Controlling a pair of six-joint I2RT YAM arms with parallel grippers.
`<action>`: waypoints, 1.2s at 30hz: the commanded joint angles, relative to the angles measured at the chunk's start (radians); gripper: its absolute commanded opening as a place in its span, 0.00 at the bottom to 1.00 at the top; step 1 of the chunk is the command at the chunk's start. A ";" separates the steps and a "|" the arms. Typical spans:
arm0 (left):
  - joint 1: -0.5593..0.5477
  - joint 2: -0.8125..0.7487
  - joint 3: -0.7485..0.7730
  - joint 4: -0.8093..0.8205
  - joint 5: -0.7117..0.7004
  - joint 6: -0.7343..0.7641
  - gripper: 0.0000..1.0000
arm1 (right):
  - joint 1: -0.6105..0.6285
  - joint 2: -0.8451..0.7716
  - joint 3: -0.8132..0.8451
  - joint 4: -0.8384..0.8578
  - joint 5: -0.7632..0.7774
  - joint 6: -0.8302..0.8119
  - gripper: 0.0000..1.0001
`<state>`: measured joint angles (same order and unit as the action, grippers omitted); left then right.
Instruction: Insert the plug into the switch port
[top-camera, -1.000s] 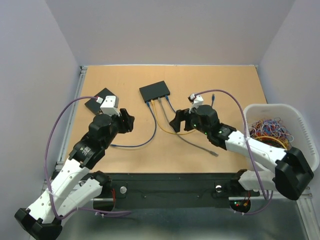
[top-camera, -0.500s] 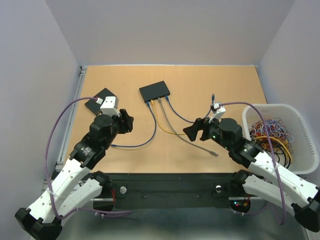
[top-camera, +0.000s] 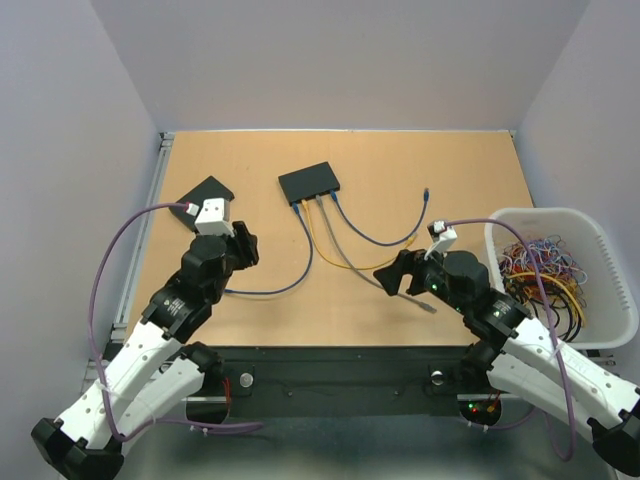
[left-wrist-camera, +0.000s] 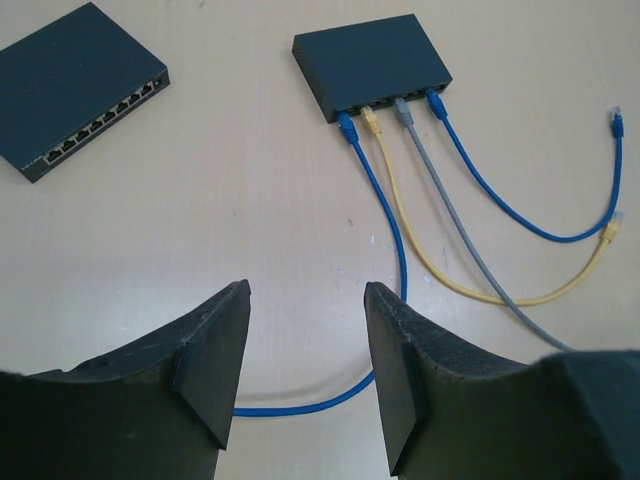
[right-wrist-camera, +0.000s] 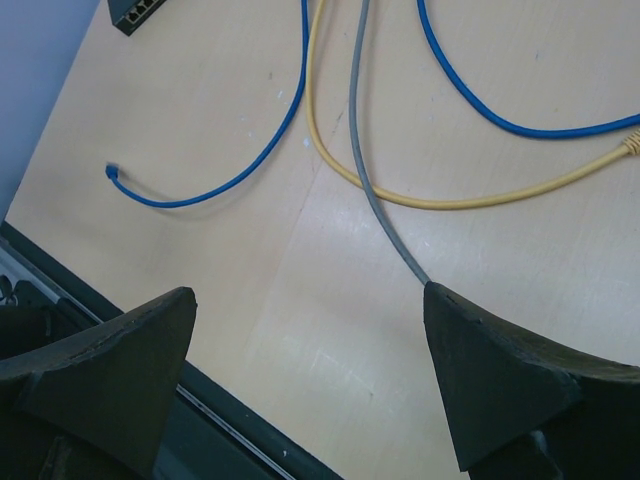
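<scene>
Left gripper (left-wrist-camera: 305, 300) part open, right gripper (right-wrist-camera: 308, 300) wide, both empty.
The switch (left-wrist-camera: 370, 62) lies well ahead of the left gripper, slightly to its right, with four cables in its ports; one blue cable (left-wrist-camera: 395, 230) curves back under that gripper, showing between its fingers. Its loose plug (right-wrist-camera: 112, 172) lies ahead and left of the right gripper, and the gray cable (right-wrist-camera: 385, 225) runs under one of that gripper's fingers.
</scene>
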<state>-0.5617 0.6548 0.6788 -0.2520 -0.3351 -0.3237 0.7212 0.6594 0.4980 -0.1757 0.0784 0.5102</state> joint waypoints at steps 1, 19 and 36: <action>0.002 -0.073 -0.042 0.082 -0.067 -0.011 0.61 | 0.006 -0.014 -0.015 0.016 0.018 0.011 1.00; 0.003 -0.506 -0.513 0.795 -0.083 0.566 0.99 | 0.006 -0.058 -0.087 0.030 0.090 0.042 1.00; 0.230 0.320 -0.459 1.339 -0.029 0.479 0.99 | 0.006 -0.224 -0.144 0.033 0.093 0.054 1.00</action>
<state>-0.3771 0.8818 0.1757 0.8886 -0.4442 0.1715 0.7212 0.4385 0.3580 -0.1726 0.1459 0.5541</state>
